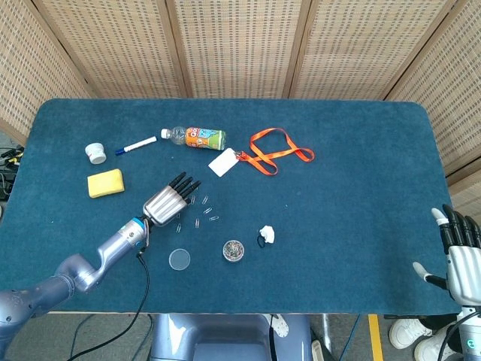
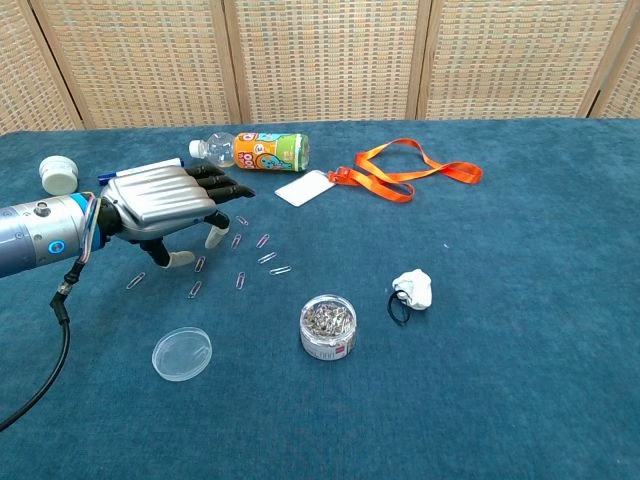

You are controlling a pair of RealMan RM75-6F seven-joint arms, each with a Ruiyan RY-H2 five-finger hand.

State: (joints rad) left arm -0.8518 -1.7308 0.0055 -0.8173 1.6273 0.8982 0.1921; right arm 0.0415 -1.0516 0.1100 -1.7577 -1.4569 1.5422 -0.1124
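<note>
My left hand (image 2: 165, 205) hovers low over the blue tablecloth with its fingers stretched out and apart, holding nothing. Its fingertips (image 1: 180, 183) point toward the bottle. Several loose paper clips (image 2: 250, 262) lie just to its right and under it. A small clear jar of paper clips (image 2: 329, 325) stands further right, and its round clear lid (image 2: 182, 353) lies in front of the hand. My right hand (image 1: 460, 252) stays at the table's front right corner, fingers extended upward, empty.
A drink bottle (image 1: 197, 137), a blue-capped marker (image 1: 137, 144), a white pot (image 1: 95, 153) and a yellow sponge (image 1: 105, 183) lie at back left. An orange lanyard (image 1: 278, 154) with a white badge (image 1: 223, 162) is mid-table. A white wad with a black loop (image 2: 412, 288) lies right of the jar.
</note>
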